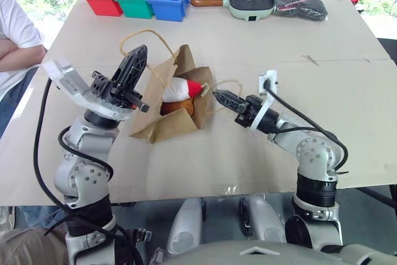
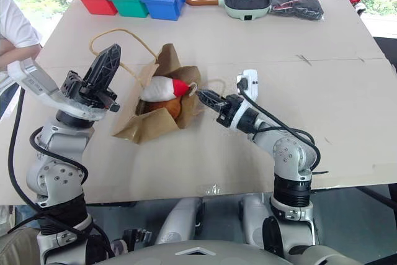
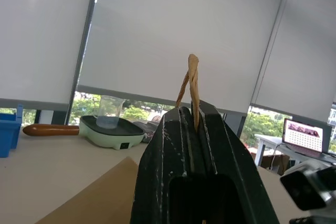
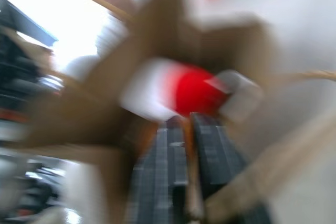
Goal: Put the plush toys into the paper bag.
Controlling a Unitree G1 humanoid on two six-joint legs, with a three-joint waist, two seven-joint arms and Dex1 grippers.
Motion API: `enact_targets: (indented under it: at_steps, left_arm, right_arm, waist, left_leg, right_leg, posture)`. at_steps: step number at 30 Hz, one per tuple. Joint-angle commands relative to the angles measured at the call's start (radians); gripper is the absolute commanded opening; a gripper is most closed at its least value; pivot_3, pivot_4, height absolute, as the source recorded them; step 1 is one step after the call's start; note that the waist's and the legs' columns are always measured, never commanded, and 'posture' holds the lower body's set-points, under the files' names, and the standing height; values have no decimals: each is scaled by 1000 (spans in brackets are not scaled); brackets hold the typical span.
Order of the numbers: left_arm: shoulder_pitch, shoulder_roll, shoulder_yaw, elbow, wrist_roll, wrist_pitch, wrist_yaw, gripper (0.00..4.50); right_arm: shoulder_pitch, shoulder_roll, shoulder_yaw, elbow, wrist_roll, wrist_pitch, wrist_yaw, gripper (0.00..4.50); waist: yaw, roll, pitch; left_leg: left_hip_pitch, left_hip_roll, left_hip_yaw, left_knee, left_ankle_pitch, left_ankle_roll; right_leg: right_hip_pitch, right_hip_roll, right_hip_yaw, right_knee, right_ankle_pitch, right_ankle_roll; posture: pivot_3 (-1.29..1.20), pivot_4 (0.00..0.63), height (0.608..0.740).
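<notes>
Left gripper (image 1: pixel 138 60) clamping bag handle (image 3: pixel 192 85), right gripper (image 1: pixel 218 95) jaws closed (at bag mouth), toys (image 1: pixel 181 89) inside paper bag (image 1: pixel 167 123)

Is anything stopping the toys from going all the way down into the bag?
Nothing visible blocks them. The white toy and the orange toy already lie in the open mouth of the paper bag. The left gripper holds one handle up; the right gripper, shut, sits right beside the bag's edge.
</notes>
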Motion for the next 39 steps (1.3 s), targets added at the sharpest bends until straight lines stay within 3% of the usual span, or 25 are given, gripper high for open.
enact_targets:
  at_steps: [1, 6, 14, 15, 18, 23, 24, 25, 26, 32, 39]
  left_arm:
    - [-54, 67, 88, 33, -65, 3, 11, 0]
    - [-128, 128, 83, 145, -67, 32, -19, 0]
    - [-112, 157, -68, 237, 23, 102, -135, 0]
    - [-109, 172, -66, 247, 19, 115, -156, 0]
    - [-91, 232, -40, 264, 24, 129, -209, 944]
    - [-8, 292, 55, 235, -36, 167, -257, 3143]
    - [23, 304, 84, 222, -58, 182, -270, 3566]
    - [52, 314, 111, 207, -78, 194, -279, 4166]
    - [79, 325, 130, 193, -85, 202, -284, 4474]
    - [212, 351, 221, 130, -138, 245, -324, 4474]
    - [383, 352, 296, 76, -139, 246, -387, 4474]
  right_arm:
    - [-108, -19, 0, -132, 202, 1, 26, 46]
    - [-240, -120, -1, -110, 239, 6, -49, 46]
    - [-114, -374, 132, -178, 150, -22, 9, 46]
    - [-115, -393, 140, -183, 145, -26, 16, 544]
    - [-121, -476, 150, -198, 150, -27, 69, 1853]
    - [-131, -581, 117, -220, 220, -8, 131, 4221]
    - [-143, -592, 104, -221, 257, -3, 141, 4499]
    - [-161, -590, 96, -221, 287, -8, 139, 4500]
    - [-182, -581, 91, -215, 310, -12, 124, 4500]
    - [-289, -557, 147, -169, 285, -47, 134, 4500]
    - [-280, -670, 188, -161, 234, -62, 259, 4500]
  waist:
    - [-1, 0, 0]
    - [2, 0, 0]
    - [-4, -1, 0]
    - [-7, -1, 0]
    - [-6, -1, 0]
    - [-3, 0, 0]
    - [-4, 0, 0]
    - [-4, -1, 0]
    - [-5, -1, 0]
    - [6, -1, 0]
    - [4, -1, 0]
  left_leg:
    - [1, 0, 0, 0, 0, 0]
    - [1, 0, 0, 0, 0, 0]
    - [0, -1, 0, -1, 0, 0]
    - [0, 0, 1, -1, 0, 0]
    - [1, 2, 0, -2, 0, 0]
    - [0, 3, 2, -3, 0, 0]
    - [0, 3, 2, -3, 0, 0]
    - [0, 3, 3, -3, 0, 0]
    - [0, 3, 2, -4, 0, 0]
    - [0, 7, 2, -4, 0, 0]
    - [0, 7, 3, -6, 0, 0]
  right_leg:
    - [0, 0, 0, 0, 0, 0]
    - [0, 1, -1, 0, 0, 0]
    - [2, -1, -1, -5, 0, 0]
    - [1, 0, 0, -5, 0, 0]
    - [0, 3, 0, -4, 0, 0]
    - [0, 2, 0, -5, 0, 0]
    - [0, 1, 1, -5, 0, 0]
    - [0, 1, 1, -6, 0, 0]
    - [0, 1, 1, -6, 0, 0]
    - [0, 1, 0, -6, 0, 0]
    - [0, -1, 0, -11, 0, 0]
  posture:
    - [0, 150, 740]
    - [0, 150, 740]
    - [0, 150, 740]
    - [0, 150, 740]
    - [0, 150, 740]
    - [0, 150, 740]
    - [0, 150, 740]
    - [0, 150, 740]
    - [0, 150, 740]
    - [0, 150, 740]
    - [0, 150, 740]
